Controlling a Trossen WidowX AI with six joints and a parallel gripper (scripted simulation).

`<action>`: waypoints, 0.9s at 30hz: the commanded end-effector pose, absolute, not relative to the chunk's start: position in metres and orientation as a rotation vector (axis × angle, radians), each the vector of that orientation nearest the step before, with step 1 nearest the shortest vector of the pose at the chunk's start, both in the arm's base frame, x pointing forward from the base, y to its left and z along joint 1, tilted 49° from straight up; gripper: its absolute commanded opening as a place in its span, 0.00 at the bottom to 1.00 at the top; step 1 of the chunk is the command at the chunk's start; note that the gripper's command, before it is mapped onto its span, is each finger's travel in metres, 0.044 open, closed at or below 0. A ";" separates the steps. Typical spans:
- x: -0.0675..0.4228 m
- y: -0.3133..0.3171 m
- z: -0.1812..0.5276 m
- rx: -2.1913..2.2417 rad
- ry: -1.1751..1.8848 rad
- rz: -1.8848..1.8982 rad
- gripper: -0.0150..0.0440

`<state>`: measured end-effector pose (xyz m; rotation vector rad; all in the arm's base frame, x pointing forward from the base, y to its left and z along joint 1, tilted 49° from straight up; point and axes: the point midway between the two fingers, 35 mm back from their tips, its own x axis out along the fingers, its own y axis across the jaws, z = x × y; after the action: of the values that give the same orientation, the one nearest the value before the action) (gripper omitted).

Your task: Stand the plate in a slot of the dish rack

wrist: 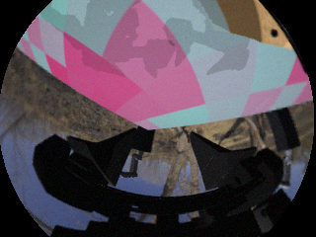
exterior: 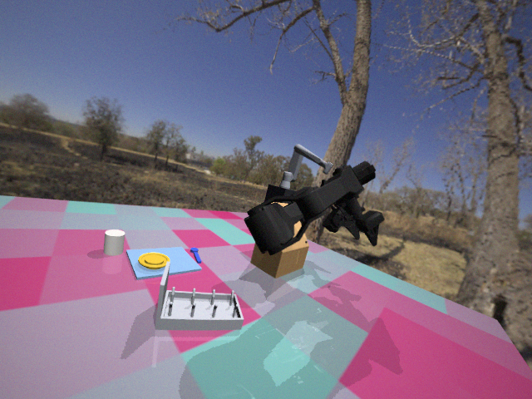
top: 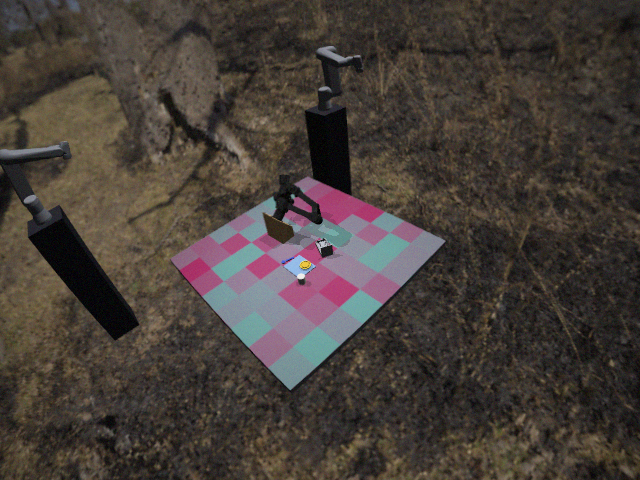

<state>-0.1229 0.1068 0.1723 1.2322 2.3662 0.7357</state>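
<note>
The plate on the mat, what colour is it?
Yellow. The plate lies flat on a light blue mat; the exterior view shows it best.

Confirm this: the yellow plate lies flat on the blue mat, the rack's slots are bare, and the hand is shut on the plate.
Wrong on the hand. The exterior view shows the hand open and holding nothing, far from the yellow plate, which lies flat on the blue mat. The rack slots are bare.
</note>
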 end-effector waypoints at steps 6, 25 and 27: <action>-0.134 0.097 0.174 1.084 2.348 0.855 0.93; -0.171 0.039 0.178 0.426 2.176 1.393 0.93; -0.174 0.032 0.179 0.357 2.149 1.450 0.93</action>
<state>-0.1686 0.0444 0.1776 0.4808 2.1943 1.3509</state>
